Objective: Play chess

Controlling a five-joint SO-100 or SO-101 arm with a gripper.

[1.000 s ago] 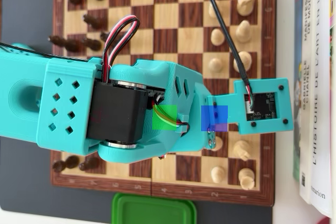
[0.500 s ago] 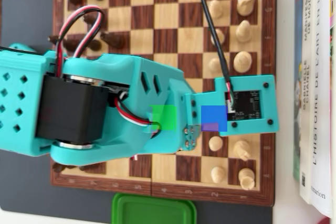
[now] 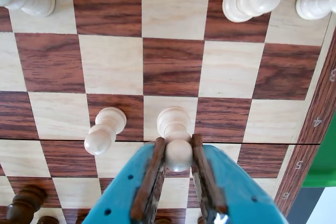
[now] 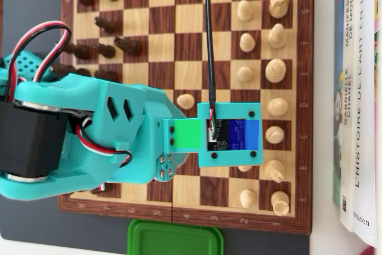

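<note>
In the wrist view my gripper (image 3: 178, 140) has its two brown-padded fingers (image 3: 153, 174) pressed on both sides of the round head of a white pawn (image 3: 173, 121). The pawn is upright over a light square of the wooden chessboard (image 3: 173, 66). A second white pawn (image 3: 105, 130) stands one square to its left. In the overhead view the arm (image 4: 101, 135) and the wrist camera board (image 4: 230, 134) cover the gripper and the held pawn. The other advanced white pawn (image 4: 185, 100) shows just above the arm.
White pieces (image 4: 276, 73) line the board's right side in the overhead view and dark pieces (image 4: 98, 49) the left. Dark pieces (image 3: 23, 203) sit at the wrist view's lower left. A green box (image 4: 173, 237) lies below the board, books (image 4: 358, 88) to its right.
</note>
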